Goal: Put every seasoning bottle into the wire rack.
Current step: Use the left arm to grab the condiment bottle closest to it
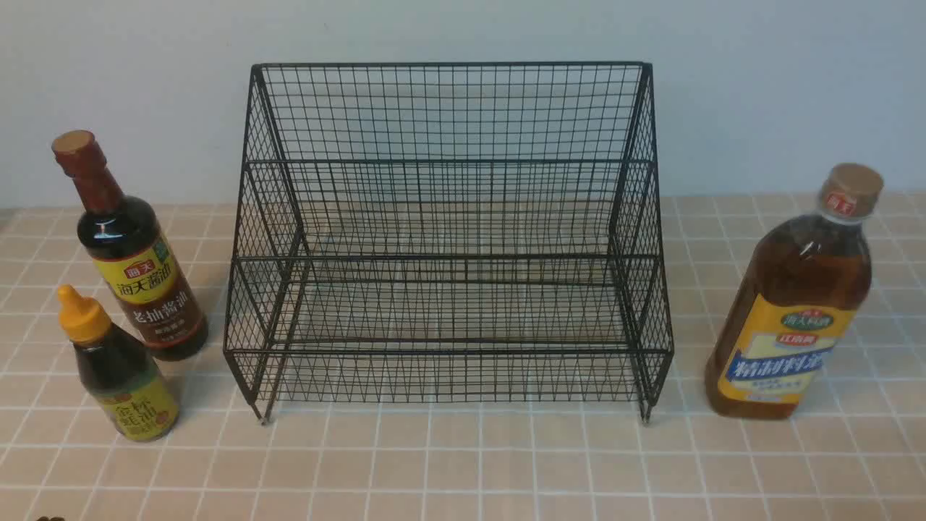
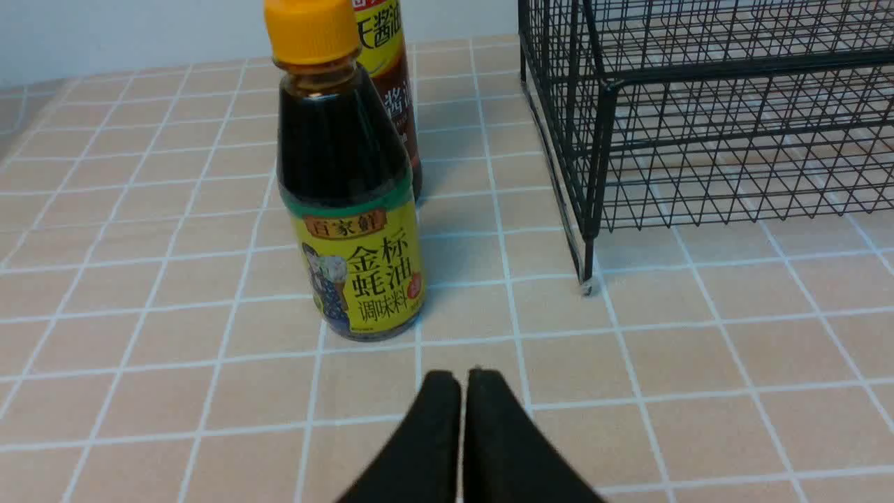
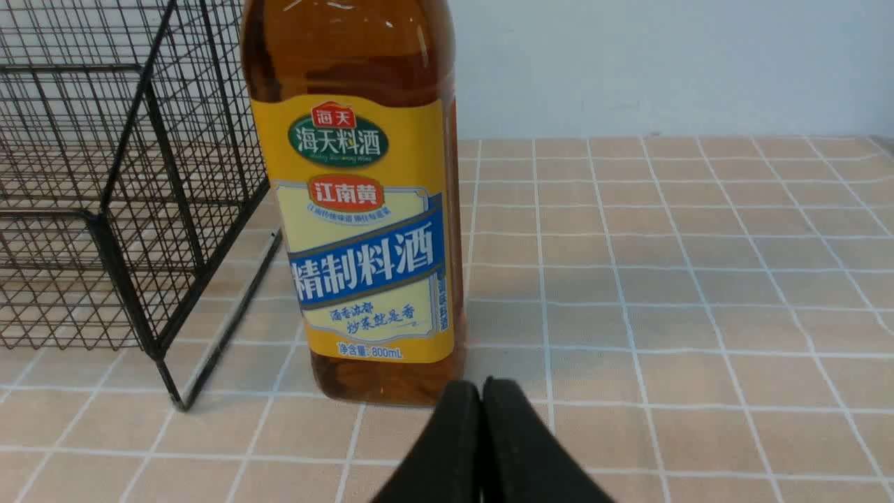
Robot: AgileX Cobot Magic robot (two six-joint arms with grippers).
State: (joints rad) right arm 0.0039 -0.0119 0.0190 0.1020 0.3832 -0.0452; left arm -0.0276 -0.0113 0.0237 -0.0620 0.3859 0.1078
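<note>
1. Work surface: a tan tiled table with a pale wall behind it.
2. Wire rack: it stands at the centre of the table, with its tall grid back toward the wall. The two stepped tiers face forward, each behind a low mesh front. Both tiers show only bare mesh.
3. Obstructions: the rack's sloped side panels stand between the tiers and the bottles on either side. Bare tile lies in front of the rack.
4. Small dark bottle: upright on the table to the left of the rack, near its front corner and apart from it. It has a yellow nozzle cap and holds dark liquid up to the neck.
5. Soy-sauce bottle: upright just behind the small bottle, with a brown-red neck. It holds dark liquid.
6. Amber bottle: upright to the right of the rack, near its side panel but clear of it. It has a tan cap and a yellow-and-blue label, and holds amber liquid up to the shoulder.
7. Left gripper: the jaws are pressed together and grip nothing. The tips point at the small dark bottle, with bare tile between them.
8. Right gripper: the jaws are pressed together and grip nothing. The tips are well above the table in front of the amber bottle.
</note>
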